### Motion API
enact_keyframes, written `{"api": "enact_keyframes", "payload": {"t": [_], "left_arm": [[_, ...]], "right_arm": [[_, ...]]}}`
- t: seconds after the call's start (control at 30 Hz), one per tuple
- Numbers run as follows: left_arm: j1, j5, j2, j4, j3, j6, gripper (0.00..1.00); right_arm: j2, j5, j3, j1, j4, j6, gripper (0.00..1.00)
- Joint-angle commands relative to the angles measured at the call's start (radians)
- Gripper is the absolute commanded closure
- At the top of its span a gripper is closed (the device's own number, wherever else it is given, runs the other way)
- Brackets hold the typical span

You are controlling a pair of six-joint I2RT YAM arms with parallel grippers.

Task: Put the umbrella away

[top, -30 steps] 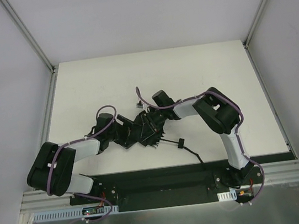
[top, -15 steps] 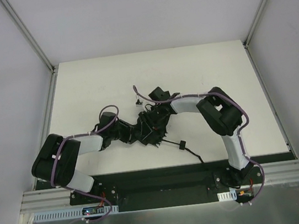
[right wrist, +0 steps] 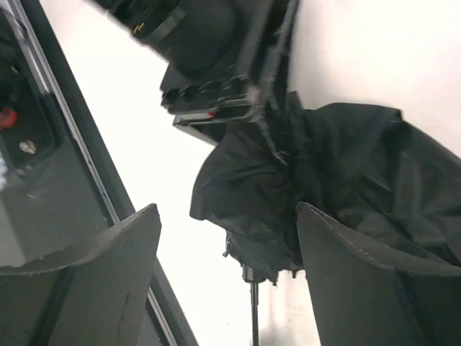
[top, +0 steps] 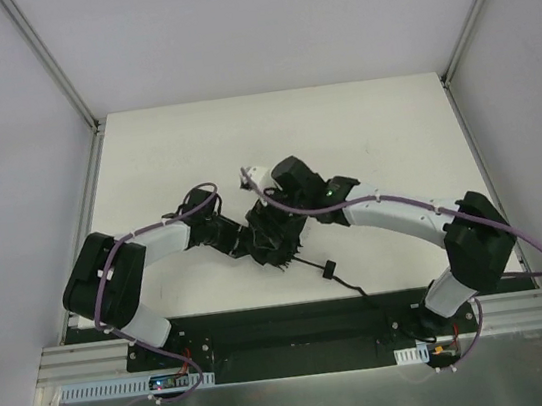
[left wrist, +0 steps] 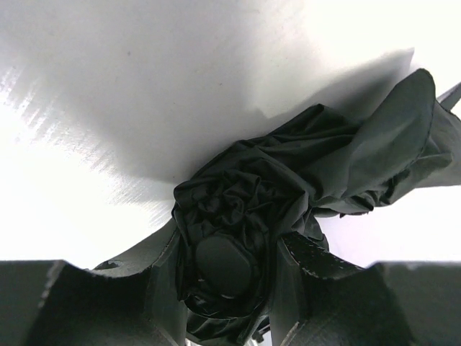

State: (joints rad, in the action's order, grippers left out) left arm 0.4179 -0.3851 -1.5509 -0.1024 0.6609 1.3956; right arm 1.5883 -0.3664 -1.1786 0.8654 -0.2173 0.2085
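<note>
The black umbrella (top: 279, 246) lies crumpled at the middle of the white table (top: 362, 130), its thin shaft running right to the small handle (top: 328, 268). My left gripper (top: 245, 239) reaches in from the left. In the left wrist view, the left gripper (left wrist: 229, 270) is shut on the bunched top of the canopy (left wrist: 302, 169), round its black cap (left wrist: 223, 263). My right gripper (top: 277, 205) hovers over the umbrella from behind. In the right wrist view, the right gripper (right wrist: 227, 216) is open, with the canopy (right wrist: 338, 180) and shaft (right wrist: 253, 317) beneath it.
A black base strip (top: 288, 324) runs along the table's near edge, with a metal rail (top: 304, 365) below it. Grey walls and slanted frame posts (top: 49, 62) close in the table on three sides. The umbrella's cord (top: 356, 287) trails toward the strip.
The right gripper has opened and let go of the canopy, and the right arm's elbow has swung out to the right. The left gripper has closed on the umbrella's top.
</note>
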Motion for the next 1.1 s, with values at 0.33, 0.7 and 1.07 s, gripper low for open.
{"api": "enact_keyframes", "payload": {"t": [0.33,0.7,1.07], "left_arm": [[-0.001,0.009,-0.15,-0.456,0.121,-0.049,1.0],[-0.002,-0.009,-0.155,-0.487,0.192,-0.047,1.0],[-0.07,0.04,-0.026,-0.418,0.283,-0.245,0.01]], "right_arm": [[0.179,0.36,0.097,0.224,0.182,0.245,0.24],[0.279,0.567,0.14,0.228,0.144,0.22,0.96],[0.305,0.051,0.217,0.08,0.15,0.013,1.0]]}}
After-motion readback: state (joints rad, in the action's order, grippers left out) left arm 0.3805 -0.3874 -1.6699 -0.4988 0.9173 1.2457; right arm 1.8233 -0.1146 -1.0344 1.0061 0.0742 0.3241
